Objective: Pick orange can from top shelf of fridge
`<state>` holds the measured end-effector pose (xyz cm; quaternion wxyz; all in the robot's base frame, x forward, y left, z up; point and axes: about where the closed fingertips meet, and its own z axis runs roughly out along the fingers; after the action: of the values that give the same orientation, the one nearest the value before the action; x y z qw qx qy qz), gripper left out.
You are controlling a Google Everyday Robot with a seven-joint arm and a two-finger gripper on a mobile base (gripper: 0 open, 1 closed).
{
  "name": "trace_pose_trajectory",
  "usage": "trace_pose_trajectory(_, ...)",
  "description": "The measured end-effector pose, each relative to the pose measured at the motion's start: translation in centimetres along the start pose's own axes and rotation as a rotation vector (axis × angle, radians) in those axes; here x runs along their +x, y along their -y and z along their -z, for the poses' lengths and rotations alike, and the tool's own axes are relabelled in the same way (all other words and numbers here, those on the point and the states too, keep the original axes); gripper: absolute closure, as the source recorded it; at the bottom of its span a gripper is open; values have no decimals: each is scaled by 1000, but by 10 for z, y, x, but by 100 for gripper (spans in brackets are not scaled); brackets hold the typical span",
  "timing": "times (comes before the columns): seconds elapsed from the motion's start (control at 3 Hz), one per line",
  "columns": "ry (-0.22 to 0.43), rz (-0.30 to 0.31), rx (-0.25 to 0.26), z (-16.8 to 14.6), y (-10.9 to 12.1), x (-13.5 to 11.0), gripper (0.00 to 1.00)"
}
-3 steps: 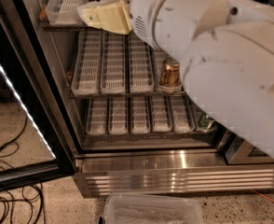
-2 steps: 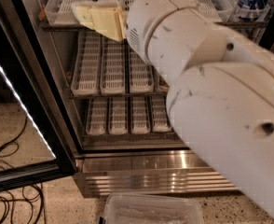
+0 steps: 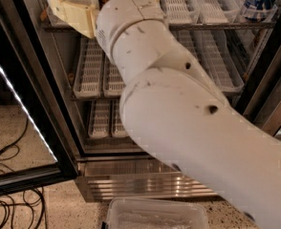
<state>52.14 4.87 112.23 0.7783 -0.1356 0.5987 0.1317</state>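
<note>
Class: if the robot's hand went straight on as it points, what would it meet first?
Likely the orange can, beyond the hand at the left end of the top shelf; depth unclear.

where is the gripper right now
In the camera view, the cream-coloured gripper is at the upper left, at the front edge of the dark wire top shelf of the stainless-steel fridge, just above the white slotted plastic trays.

Gripper at top shelf
</note>
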Motion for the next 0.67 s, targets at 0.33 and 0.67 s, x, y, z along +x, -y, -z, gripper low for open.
trace_pose_trajectory(0.33, 4, -58, 26, -33, 3, 9, 0)
trace_pose_trajectory(0.67, -15, -54, 3, -43, -20, 13, 0)
